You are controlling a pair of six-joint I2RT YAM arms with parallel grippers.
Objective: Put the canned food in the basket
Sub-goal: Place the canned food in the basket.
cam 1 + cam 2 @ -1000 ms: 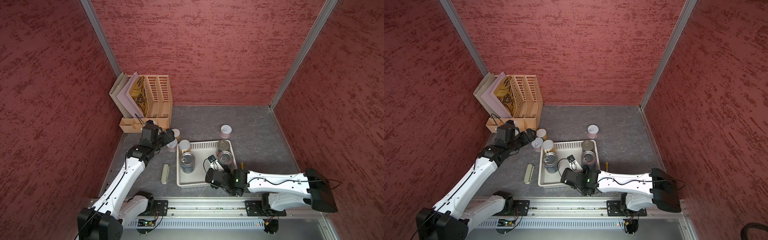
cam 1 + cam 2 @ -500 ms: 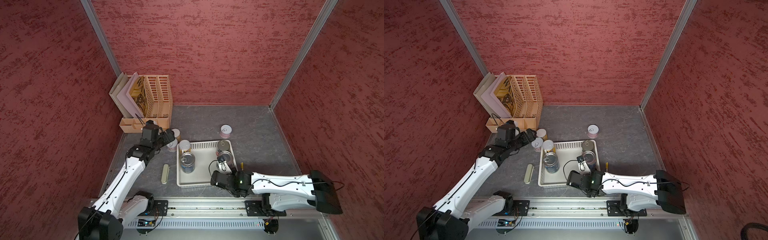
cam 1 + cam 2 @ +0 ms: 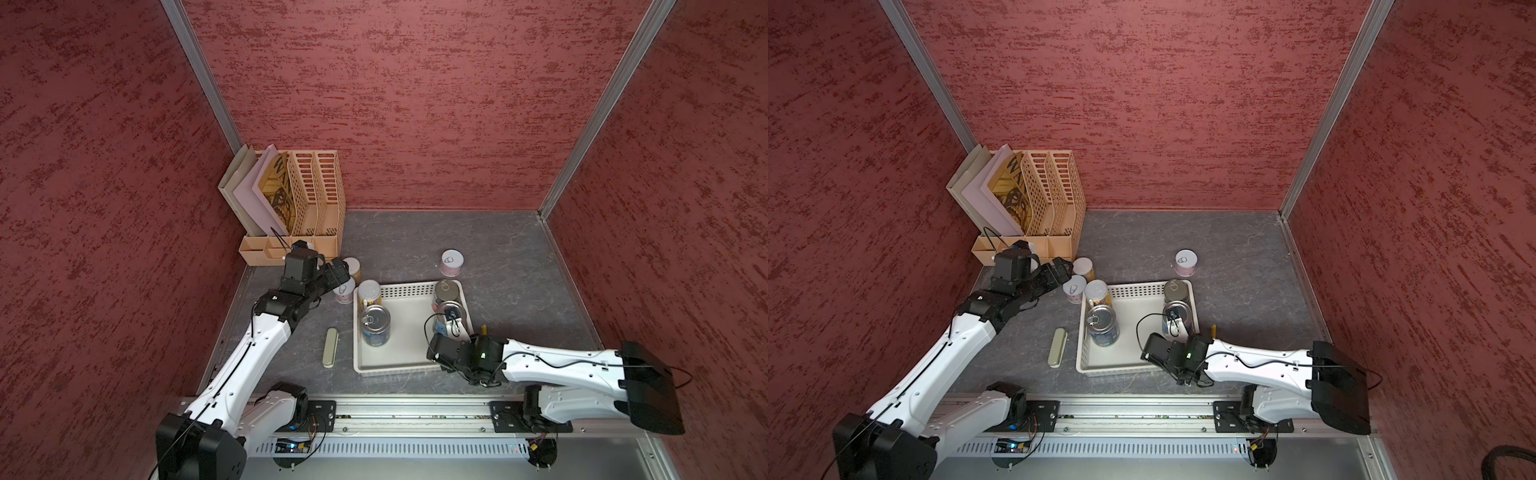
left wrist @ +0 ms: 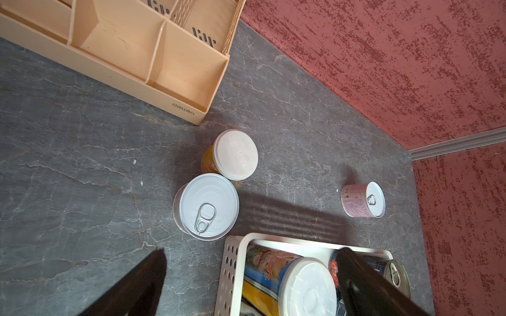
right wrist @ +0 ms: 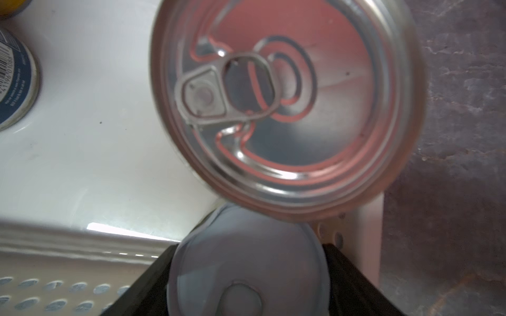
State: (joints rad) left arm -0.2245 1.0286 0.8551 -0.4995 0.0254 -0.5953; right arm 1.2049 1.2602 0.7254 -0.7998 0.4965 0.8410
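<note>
A beige file holder (image 3: pixel 316 195) stands in the corner; an olive case (image 3: pixel 330 347) lies flat.

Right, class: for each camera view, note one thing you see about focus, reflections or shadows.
Right wrist view: the wide silver pull-tab can top is soft and tinted red; the small white-topped can in the right gripper is blurrier. Left wrist view: sharp, a striped shadow on the grey table. Both top views: evenly lit, crisp.

Items at the bench (image 3: pixel 415 241) are counted as follows: wide metal can (image 3: pixel 375 322) (image 3: pixel 446 289) (image 3: pixel 448 309), three; slim yellow-labelled can (image 3: pixel 369 289), one; small white-topped can (image 3: pixel 352 264) (image 3: pixel 345 288) (image 3: pixel 451 259) (image 5: pixel 246 270), four; basket (image 3: pixel 407 345), one; file holder (image 3: pixel 322 195), one; olive case (image 3: pixel 330 347), one; yellow-capped pen (image 3: pixel 483 329), one. Cans are totalled at eight.
</note>
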